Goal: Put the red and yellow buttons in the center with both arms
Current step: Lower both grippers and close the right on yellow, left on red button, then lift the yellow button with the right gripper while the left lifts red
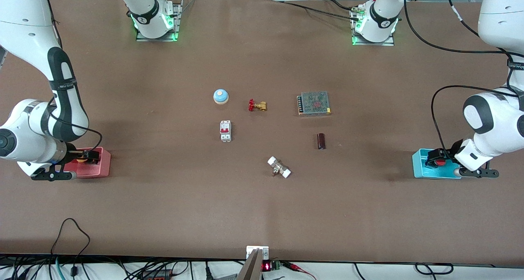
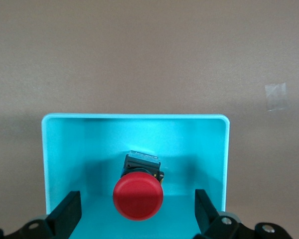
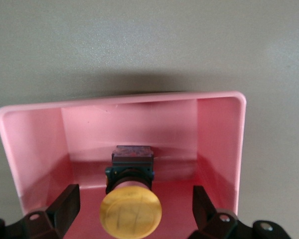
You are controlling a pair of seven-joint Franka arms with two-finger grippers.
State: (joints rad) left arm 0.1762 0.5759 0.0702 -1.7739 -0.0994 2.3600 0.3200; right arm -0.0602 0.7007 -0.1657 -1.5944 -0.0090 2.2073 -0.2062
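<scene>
In the cyan bin (image 2: pixel 55 149) the red button (image 2: pixel 138 197) sits between the left gripper (image 2: pixel 137 219)'s wide-open fingers, as the yellow button (image 3: pixel 130 214) does in the pink bin (image 3: pixel 219 144) under the right gripper (image 3: pixel 134 219) (equally wide, gripping nothing), so closing on the rounded caps could let either squirt free.

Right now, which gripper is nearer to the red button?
Left. The left gripper is at the cyan bin, open jaws on either side of the red button. The right gripper is at the pink bin, at the yellow button.
</scene>
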